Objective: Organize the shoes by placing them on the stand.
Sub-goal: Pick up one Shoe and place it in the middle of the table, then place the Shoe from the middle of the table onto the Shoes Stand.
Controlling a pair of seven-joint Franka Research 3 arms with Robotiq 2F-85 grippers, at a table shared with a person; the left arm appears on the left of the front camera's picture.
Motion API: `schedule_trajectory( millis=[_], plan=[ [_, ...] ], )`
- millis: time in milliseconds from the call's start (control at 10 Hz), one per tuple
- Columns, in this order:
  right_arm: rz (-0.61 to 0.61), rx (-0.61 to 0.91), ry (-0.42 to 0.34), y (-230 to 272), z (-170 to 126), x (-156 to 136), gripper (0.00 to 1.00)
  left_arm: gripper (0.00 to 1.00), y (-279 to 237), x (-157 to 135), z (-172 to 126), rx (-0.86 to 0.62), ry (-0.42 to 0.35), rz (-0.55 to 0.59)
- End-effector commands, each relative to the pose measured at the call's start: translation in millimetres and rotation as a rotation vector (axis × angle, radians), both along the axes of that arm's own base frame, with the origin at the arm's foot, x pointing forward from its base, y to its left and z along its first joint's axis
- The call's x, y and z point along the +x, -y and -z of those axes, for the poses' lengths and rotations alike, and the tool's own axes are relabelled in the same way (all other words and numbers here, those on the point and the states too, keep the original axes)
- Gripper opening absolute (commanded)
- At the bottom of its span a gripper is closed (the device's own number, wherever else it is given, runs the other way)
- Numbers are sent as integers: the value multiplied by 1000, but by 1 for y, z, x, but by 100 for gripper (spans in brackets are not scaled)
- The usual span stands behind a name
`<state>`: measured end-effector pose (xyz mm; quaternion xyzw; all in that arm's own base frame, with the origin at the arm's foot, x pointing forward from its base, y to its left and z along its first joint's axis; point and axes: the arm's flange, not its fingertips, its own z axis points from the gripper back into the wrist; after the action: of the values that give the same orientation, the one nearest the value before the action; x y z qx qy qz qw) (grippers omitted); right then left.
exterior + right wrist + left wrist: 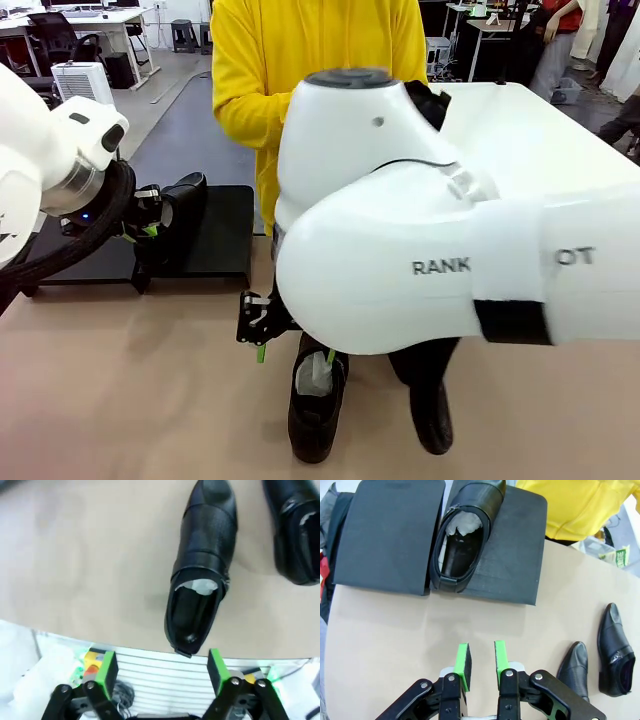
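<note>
1. First shoe (462,535) sits on stand (385,535), far left.
2. Second shoe (200,580), third shoe (295,535) lie on table (75,555), near middle, unplaced.
3. Left gripper (481,652) fingers narrowly apart, empty; right gripper (161,662) fingers spread above second shoe.

A: What's on my front feed apart from the job?

B: I see a person in a bright yellow long-sleeved top (300,60) standing at the far edge of the pale beige worktop (120,400).

A: And past its far left corner?

B: A white boxy unit with a slatted grille (84,80) on the grey floor (190,120), with a black office chair (55,38) behind it. A large white table (560,140) lies off the far right corner.
</note>
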<state>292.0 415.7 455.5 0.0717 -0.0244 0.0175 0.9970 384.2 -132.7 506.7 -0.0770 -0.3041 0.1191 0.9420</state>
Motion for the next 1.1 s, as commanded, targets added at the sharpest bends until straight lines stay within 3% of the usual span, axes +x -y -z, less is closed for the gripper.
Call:
schedule_trajectory(
  millis=[0,900,1000],
  plan=[
    [17,-52,23,-19,26,15,100,30,-3,0,-1,-3,1,10],
    [-6,-48,6,-13,26,16,100,30,-3,0,-1,-3,1,10],
    [15,-51,15,38,2,20,100,30,0,0,0,0,0,0]
  ],
)
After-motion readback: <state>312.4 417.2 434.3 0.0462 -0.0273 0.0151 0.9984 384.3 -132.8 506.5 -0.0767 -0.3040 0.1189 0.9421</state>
